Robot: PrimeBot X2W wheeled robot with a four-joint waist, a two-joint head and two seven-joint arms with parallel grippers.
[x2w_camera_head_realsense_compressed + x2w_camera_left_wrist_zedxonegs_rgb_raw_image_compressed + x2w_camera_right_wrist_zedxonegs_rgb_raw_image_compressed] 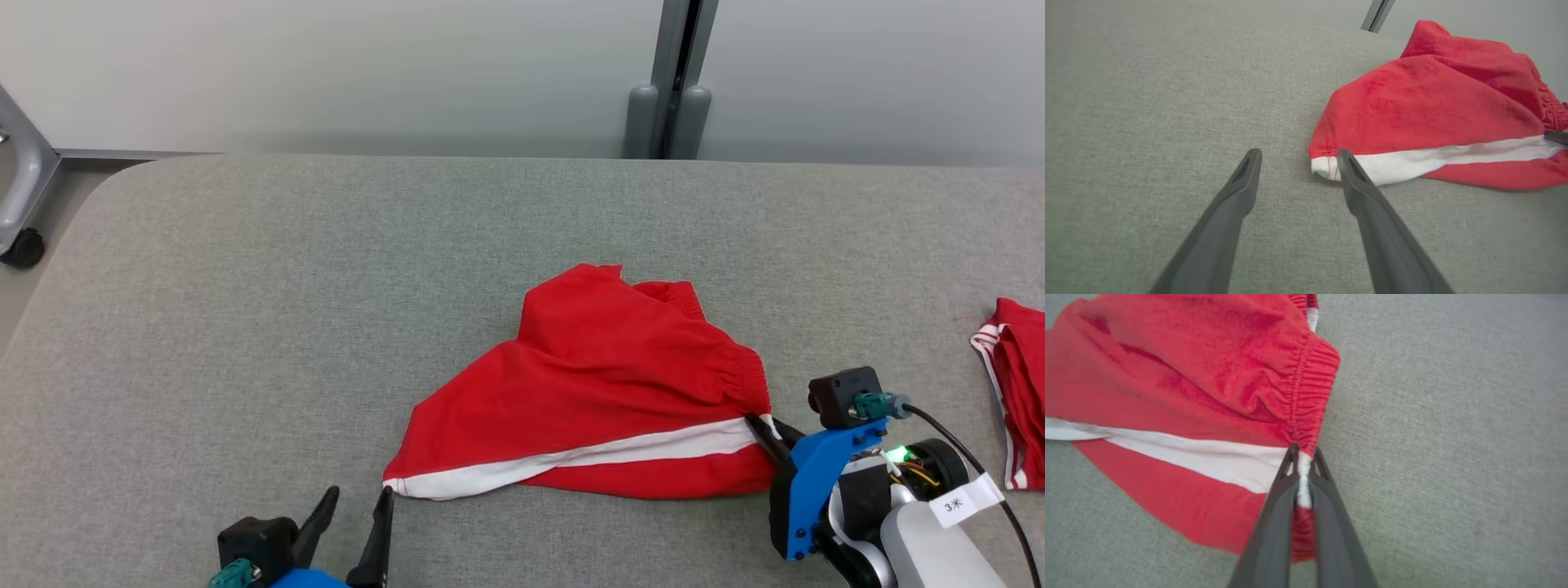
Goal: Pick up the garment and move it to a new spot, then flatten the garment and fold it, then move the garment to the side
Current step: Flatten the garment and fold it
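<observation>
The garment (pixel 604 384) is a pair of red shorts with a white side stripe, lying rumpled on the grey table. My right gripper (pixel 766 425) is shut on the waistband edge at the white stripe; in the right wrist view the fingers (pixel 1303 457) pinch the white cloth of the garment (pixel 1188 388). My left gripper (pixel 355 498) stands open at the front, just left of the garment's hem corner. In the left wrist view its right finger (pixel 1347 163) touches or nearly touches the white hem of the garment (pixel 1433 106); nothing lies between the fingers.
The grey fabric-covered table (pixel 245 310) has a rounded far-left corner. Another red garment with white trim (pixel 1016 392) lies at the right edge. A grey post (pixel 669 98) stands behind the table, and a wheeled frame (pixel 20 237) at far left.
</observation>
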